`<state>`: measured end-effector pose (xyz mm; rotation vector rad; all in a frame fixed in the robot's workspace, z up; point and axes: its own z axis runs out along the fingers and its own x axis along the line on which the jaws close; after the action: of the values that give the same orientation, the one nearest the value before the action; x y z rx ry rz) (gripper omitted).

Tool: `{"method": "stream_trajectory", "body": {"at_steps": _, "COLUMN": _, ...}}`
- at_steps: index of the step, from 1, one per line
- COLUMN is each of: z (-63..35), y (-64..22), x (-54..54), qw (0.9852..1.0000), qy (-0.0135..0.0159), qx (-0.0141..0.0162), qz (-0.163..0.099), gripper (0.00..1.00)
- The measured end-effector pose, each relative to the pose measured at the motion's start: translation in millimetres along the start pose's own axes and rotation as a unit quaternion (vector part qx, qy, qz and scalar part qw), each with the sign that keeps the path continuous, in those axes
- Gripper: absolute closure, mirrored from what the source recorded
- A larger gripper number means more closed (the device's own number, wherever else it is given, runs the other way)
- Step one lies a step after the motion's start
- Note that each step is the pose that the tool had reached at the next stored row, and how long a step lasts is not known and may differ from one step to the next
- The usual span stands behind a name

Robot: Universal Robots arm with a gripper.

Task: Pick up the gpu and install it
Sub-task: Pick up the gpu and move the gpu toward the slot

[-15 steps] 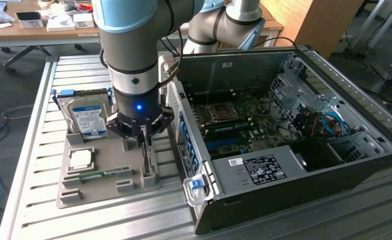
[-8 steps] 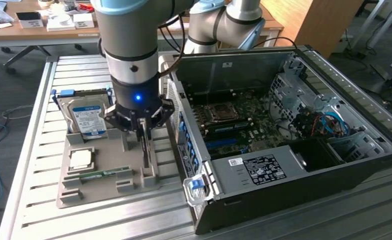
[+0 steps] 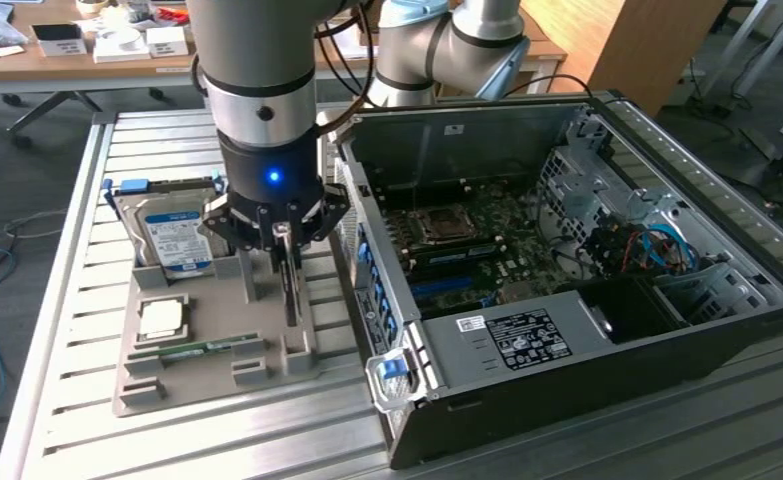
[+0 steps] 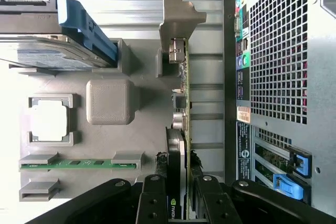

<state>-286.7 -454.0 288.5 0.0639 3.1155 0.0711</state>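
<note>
The gpu [image 3: 291, 295] hangs on its edge from my gripper above the grey holder tray [image 3: 151, 395], just beside the open computer case [image 3: 565, 260]. In the wrist view the gpu [image 4: 181, 103] runs as a thin card with a metal bracket at its far end. My gripper [image 3: 282, 235] has come down over its upper edge. The black fingers [image 4: 152, 200] press against both faces of the card, so the gripper [image 4: 178, 203] is shut on it. The card has been lifted out of the tray.
The tray holds a silver hard drive [image 3: 178, 240] with a blue clip, a square processor [image 3: 162, 318] and a green RAM stick [image 3: 211, 348]. The case's motherboard [image 3: 478, 240] lies exposed. A second robot arm [image 3: 431, 50] stands behind the case.
</note>
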Motion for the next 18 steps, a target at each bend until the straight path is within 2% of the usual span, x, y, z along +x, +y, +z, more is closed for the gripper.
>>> {"method": "stream_trajectory", "body": {"at_steps": 9, "z": -1.0, "y": 0.0, "x": 0.0, "qw": 1.0000, "qy": 0.0002, "qx": 0.0003, "qz": 0.000, "gripper": 0.73}}
{"method": "stream_trajectory", "body": {"at_steps": 18, "z": -15.6, "y": 0.7, "x": -0.4, "qw": 1.0000, "qy": 0.0001, "qx": 0.0001, "qz": 0.000, "gripper": 0.73}}
